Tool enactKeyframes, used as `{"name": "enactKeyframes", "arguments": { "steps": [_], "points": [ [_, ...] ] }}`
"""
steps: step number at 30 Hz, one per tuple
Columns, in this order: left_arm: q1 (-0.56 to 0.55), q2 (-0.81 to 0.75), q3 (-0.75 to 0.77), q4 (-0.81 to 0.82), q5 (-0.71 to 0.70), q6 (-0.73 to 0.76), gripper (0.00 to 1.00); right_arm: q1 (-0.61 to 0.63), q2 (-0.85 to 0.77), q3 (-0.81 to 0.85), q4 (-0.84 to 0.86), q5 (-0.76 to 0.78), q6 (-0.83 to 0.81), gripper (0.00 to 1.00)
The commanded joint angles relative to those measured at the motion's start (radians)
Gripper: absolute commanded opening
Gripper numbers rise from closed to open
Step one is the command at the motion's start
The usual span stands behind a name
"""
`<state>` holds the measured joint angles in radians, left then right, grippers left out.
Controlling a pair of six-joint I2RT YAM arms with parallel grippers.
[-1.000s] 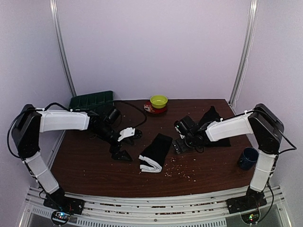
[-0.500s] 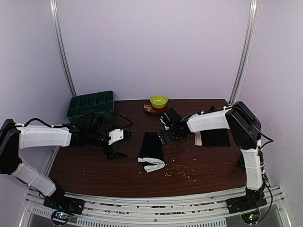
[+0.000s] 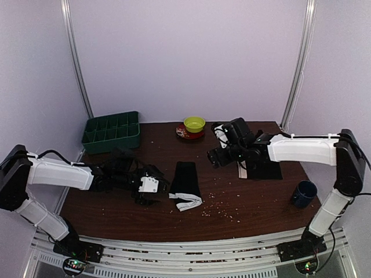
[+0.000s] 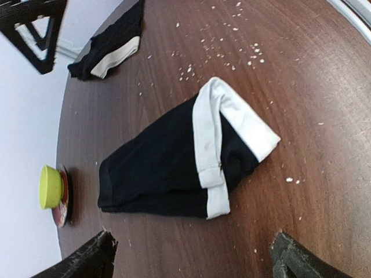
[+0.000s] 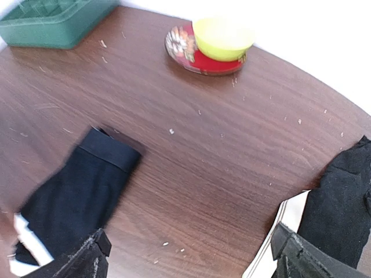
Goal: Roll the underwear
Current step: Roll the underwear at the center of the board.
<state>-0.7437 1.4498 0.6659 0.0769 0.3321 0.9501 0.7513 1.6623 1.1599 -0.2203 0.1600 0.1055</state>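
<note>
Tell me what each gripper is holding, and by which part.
Nothing is held. The left gripper and the right gripper both stand open and empty, and the folded underwear lies free of both.

Open brown tabletop (image 3: 261, 202) beside the folded black underwear (image 3: 185, 180) — green compartment tray (image 3: 112, 132), yellow bowl (image 3: 194, 123), blue mug (image 3: 304, 193) set at the edges.

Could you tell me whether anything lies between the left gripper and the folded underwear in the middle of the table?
Nothing visible blocks it. The open left gripper faces the underwear directly, with only bare table and a few crumbs between them.
</note>
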Motion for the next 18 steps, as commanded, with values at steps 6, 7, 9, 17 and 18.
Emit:
{"name": "enactKeyframes", "arguments": {
  "steps": [6, 7, 9, 17, 18],
  "points": [
    [-0.188, 0.191, 0.087, 0.073, -0.238, 0.134, 0.9, 0.023, -0.26, -0.289, 0.213, -0.023, 0.08, 1.0],
    [-0.203, 0.209, 0.098, 0.074, -0.261, 0.129, 0.9, 0.022, -0.272, -0.302, 0.217, -0.019, 0.081, 1.0],
    [-0.224, 0.24, 0.11, 0.082, -0.286, 0.12, 0.9, 0.023, -0.289, -0.309, 0.215, -0.023, 0.083, 1.0],
    [-0.267, 0.33, 0.16, 0.05, -0.358, 0.077, 0.77, 0.022, -0.327, -0.335, 0.237, -0.03, 0.089, 1.0],
    [-0.267, 0.338, 0.165, 0.039, -0.362, 0.066, 0.74, 0.022, -0.33, -0.338, 0.239, -0.03, 0.09, 1.0]
  ]
}}
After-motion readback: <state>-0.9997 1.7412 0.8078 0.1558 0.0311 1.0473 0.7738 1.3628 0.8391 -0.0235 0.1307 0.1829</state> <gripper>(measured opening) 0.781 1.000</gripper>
